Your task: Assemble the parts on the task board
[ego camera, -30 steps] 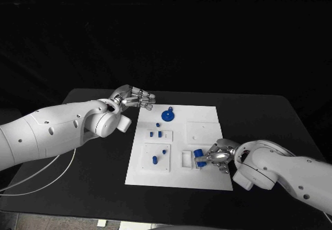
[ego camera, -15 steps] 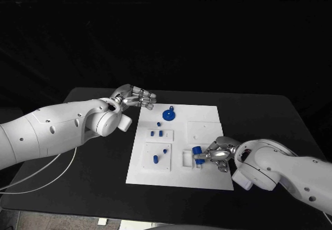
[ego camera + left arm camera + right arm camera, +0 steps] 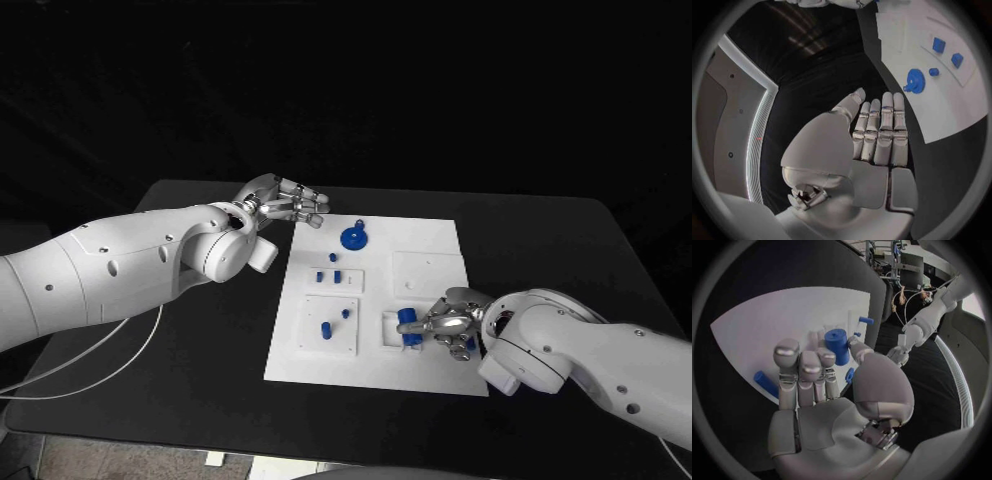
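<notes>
The right hand (image 3: pixel 450 325), fingers pinching a blue cylinder (image 3: pixel 410 327), has edged left over the task board (image 3: pixel 433 240)'s slot, nearing insertion; the left hand (image 3: pixel 289 204) hovers open.

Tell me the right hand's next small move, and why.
Probably lower the blue cylinder a little toward the small white frame on the task board. The right hand holds the cylinder upright over that spot; whether it is seated cannot be told. The left hand hovers open at the board's far corner, holding nothing.
</notes>
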